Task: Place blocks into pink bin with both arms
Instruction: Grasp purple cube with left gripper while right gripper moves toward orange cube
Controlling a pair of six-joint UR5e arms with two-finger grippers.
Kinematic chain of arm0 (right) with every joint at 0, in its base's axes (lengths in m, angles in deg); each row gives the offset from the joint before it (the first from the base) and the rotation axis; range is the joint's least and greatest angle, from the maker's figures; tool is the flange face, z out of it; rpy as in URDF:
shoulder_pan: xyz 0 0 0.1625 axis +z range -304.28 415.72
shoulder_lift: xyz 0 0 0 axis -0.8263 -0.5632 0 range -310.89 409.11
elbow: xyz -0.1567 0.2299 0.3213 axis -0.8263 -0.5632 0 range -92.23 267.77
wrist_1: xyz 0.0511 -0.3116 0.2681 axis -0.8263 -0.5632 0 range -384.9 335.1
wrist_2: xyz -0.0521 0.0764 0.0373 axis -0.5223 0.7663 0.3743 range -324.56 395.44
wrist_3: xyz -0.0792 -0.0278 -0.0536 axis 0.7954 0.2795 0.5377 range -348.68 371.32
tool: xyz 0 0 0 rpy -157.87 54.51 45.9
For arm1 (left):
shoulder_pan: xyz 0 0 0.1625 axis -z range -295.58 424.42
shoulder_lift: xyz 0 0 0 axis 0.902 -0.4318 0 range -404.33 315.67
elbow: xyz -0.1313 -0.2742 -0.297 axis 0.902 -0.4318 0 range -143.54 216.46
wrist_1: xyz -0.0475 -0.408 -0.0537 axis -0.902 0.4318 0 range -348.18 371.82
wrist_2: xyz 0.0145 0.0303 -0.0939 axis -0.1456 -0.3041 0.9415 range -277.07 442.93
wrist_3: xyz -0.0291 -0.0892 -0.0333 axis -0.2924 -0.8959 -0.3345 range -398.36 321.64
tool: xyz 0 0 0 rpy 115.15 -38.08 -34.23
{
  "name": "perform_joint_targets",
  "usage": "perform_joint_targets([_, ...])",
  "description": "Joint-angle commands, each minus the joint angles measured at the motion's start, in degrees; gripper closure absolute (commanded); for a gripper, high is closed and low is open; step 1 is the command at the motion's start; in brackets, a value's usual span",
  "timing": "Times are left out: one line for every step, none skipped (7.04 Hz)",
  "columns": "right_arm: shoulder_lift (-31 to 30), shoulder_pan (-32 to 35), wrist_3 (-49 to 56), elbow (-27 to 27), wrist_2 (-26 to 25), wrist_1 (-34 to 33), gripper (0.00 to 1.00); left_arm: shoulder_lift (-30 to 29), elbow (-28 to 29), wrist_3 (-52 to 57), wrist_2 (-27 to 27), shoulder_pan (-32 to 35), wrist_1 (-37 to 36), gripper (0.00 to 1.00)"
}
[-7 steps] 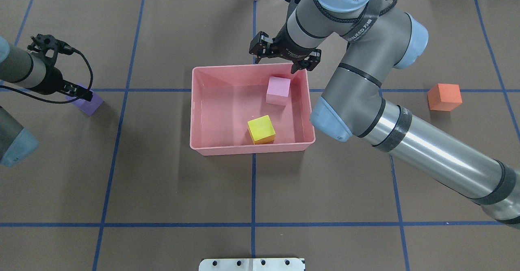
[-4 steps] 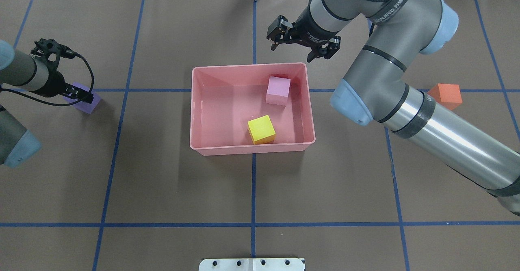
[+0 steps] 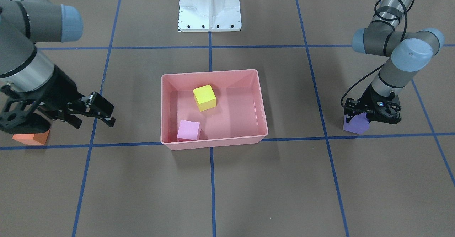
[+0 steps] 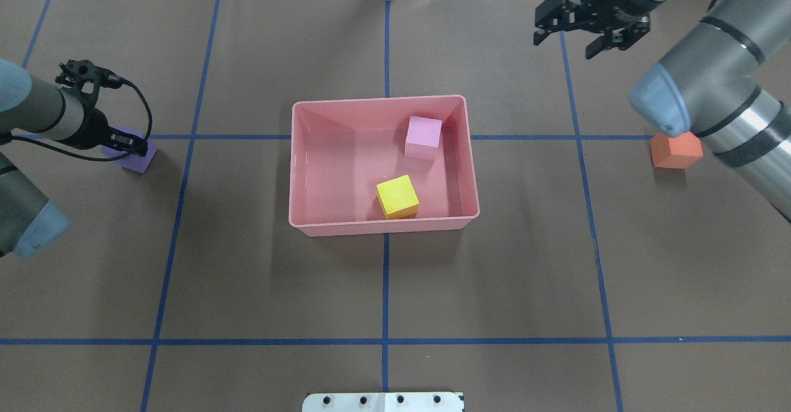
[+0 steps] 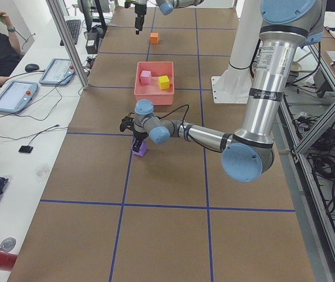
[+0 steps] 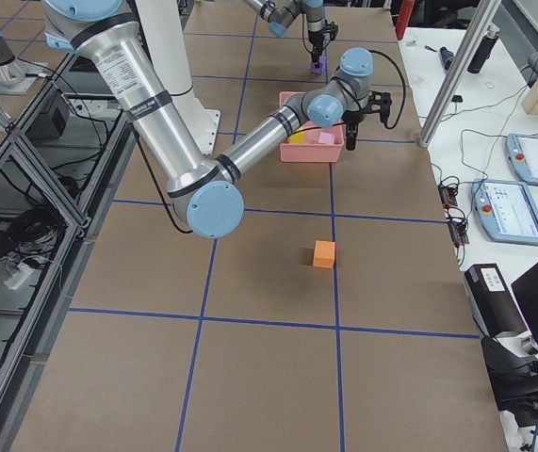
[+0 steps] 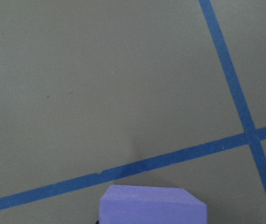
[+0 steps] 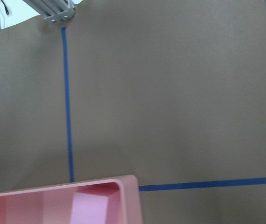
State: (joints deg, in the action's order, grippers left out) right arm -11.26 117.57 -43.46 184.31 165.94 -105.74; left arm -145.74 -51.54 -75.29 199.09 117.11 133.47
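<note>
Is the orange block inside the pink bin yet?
Out. The orange block sits on the brown table, apart from the pink bin; only the yellow block and pink block lie inside.

The right claw (image 4: pixel 590 32) is hanging with its fingers spread over bare brown mat (image 4: pixel 494 276), which is lying open beneath and around it. The pink bin (image 4: pixel 380 98) is standing well off to its inner side, walls rising. The orange block (image 4: pixel 676 149) is sitting behind the claw, toward the robot, partly under that arm's elbow. The left claw (image 3: pixel 369 118) is crowding down over the purple block (image 3: pixel 355 126), with open mat surrounding both.
</note>
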Motion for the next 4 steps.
perform_joint_targets([-7.89,5.81,17.44,-1.09,1.17,-0.02,0.0,-0.54,-1.73,0.11,9.72,6.14,-1.75,1.0])
perform_joint_targets([-10.27,6.61,22.56,-1.71,0.64,-0.02,0.0,-3.33,-3.83,0.11,16.05,10.81,-7.07,1.0])
perform_joint_targets([-12.55,6.53,26.09,-3.11,-0.76,0.59,0.0,-6.32,-8.98,-0.33,17.24,11.64,-16.18,1.0])
perform_joint_targets([-14.32,6.44,29.43,-5.12,-1.99,0.68,0.0,-15.05,-12.17,-0.77,17.26,11.39,-30.28,1.0])
